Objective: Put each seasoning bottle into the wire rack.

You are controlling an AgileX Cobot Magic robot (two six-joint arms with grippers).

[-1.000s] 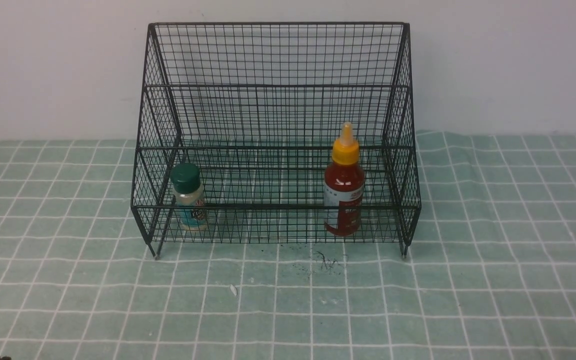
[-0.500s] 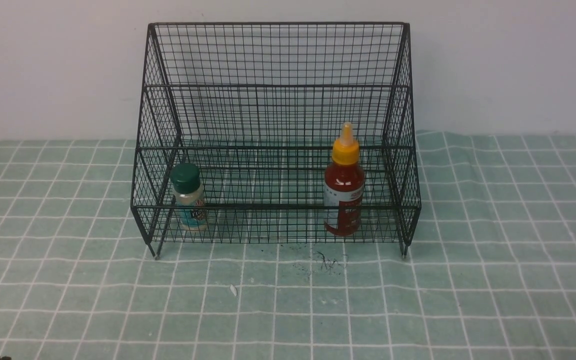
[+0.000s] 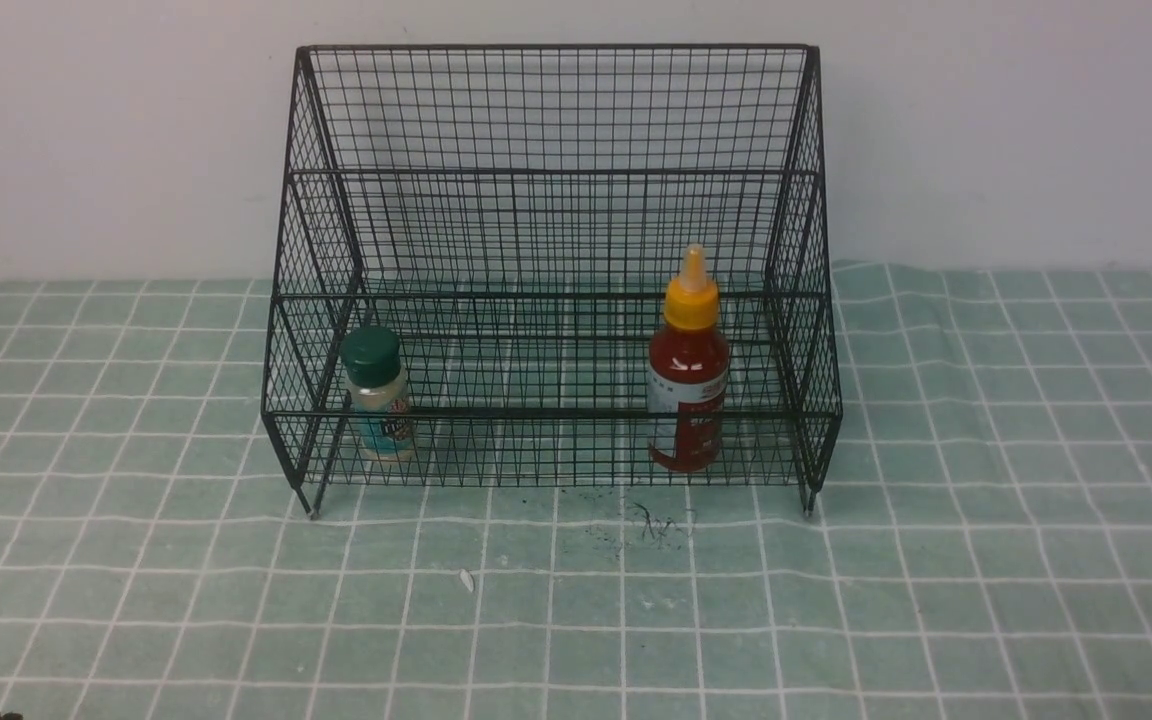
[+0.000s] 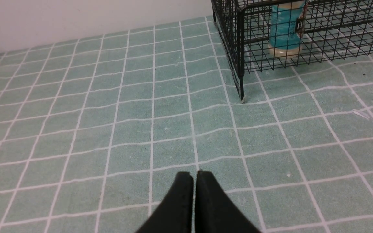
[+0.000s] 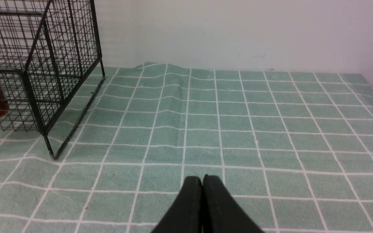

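Black wire mesh forms the wire rack (image 3: 551, 265), which stands on short legs on the bench (image 3: 986, 560), itself covered by a pale green checked cloth, close against a white wall (image 3: 86, 130). Both seasoning bottles are upright inside the rack's lowest tier, behind the low front rail. The small clear shaker (image 3: 377, 394) with a dark green cap sits near the rack's left side; its teal label is too blurred to read. The red sauce bottle (image 3: 688, 365) with a yellow-orange nozzle stands toward the right side, well apart from the shaker. The left gripper (image 4: 194, 176) and the right gripper (image 5: 202, 180) are both clenched and empty above bare cloth, away from the rack.
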